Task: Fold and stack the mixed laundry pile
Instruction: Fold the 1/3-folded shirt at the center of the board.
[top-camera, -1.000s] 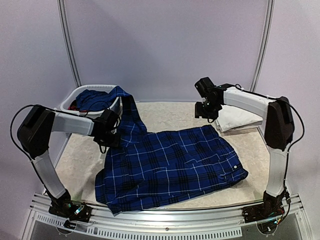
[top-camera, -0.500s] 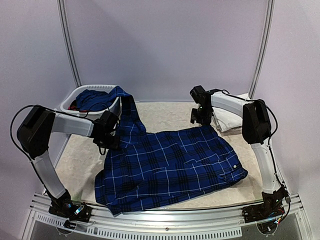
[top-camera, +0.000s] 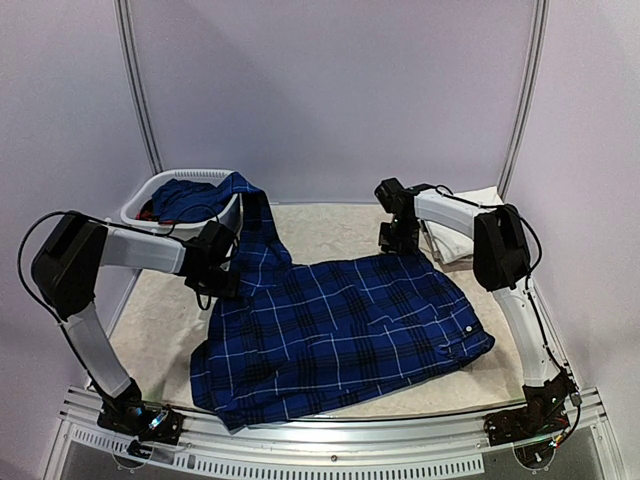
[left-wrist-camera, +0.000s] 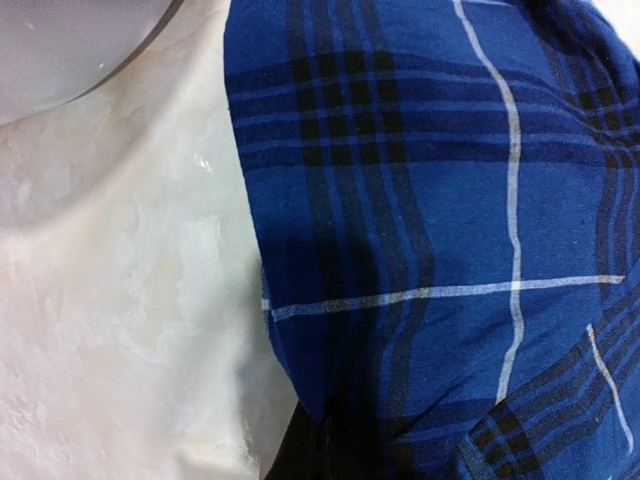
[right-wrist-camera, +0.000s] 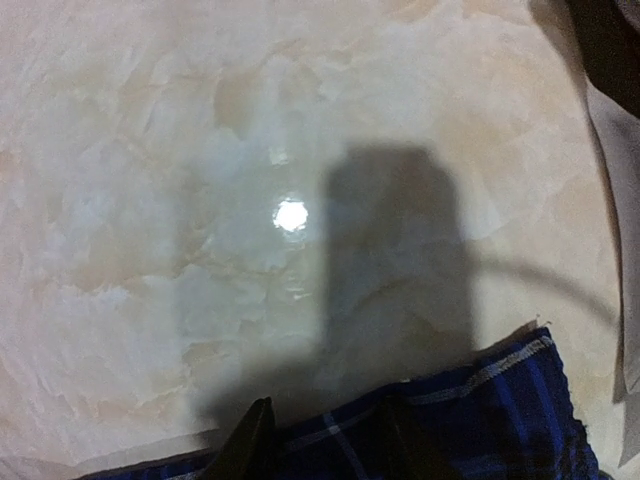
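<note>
the bench (top-camera: 330, 222) is mostly covered by the plaid shirt (top-camera: 340, 330). it lies spread open and unfolded across the middle, and one long part trails up over the rim of the basket (top-camera: 137, 201) at the far left. inside that basket a blue piece (top-camera: 185, 198) and a red scrap (top-camera: 147, 213) are not yet taken out. at the far right corner sits a folded white garment (top-camera: 465, 238), just beside the shirt; it lies on another folded, brownish item, the start of the stack.

by this reckoning the job is early: at least two pieces done, the shirt only being laid out, at least two more to come.

the left claw (top-camera: 215, 265) is pressed together at the shirt's left edge near the basket, and the cloth (left-wrist-camera: 450, 250) bunches right at it, so it seems to be pinching the shirt. the right claw (top-camera: 397, 240) hangs over the shirt's far right corner. its fingertips (right-wrist-camera: 250, 445) are spread to either side of the hem, with no pinch to be seen yet.
</note>
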